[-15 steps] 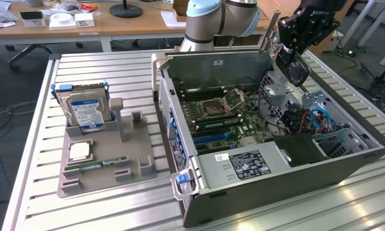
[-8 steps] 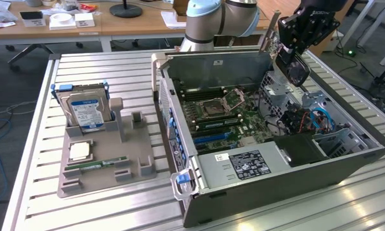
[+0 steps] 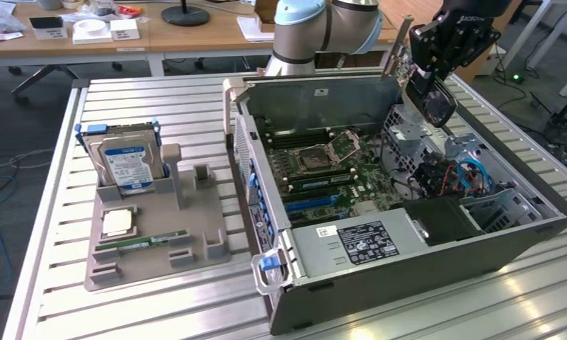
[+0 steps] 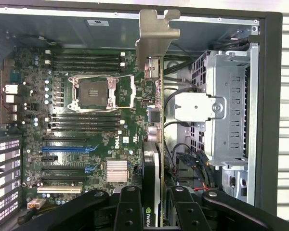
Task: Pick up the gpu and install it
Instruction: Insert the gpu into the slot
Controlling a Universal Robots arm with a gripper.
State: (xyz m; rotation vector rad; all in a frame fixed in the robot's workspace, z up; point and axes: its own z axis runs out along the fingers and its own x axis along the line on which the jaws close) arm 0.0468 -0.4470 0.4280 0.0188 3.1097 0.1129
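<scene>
Pickup complete, installation outstanding: my jaws are clenched on the gpu, which hangs over the open computer case, between one and two o'clock from the motherboard in the exterior view, not yet seated.

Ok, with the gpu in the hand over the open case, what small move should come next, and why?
Probably turn the gpu into line with the blue slot: the hand holds it above the case, and in the wrist view it runs crosswise to that slot.
</scene>
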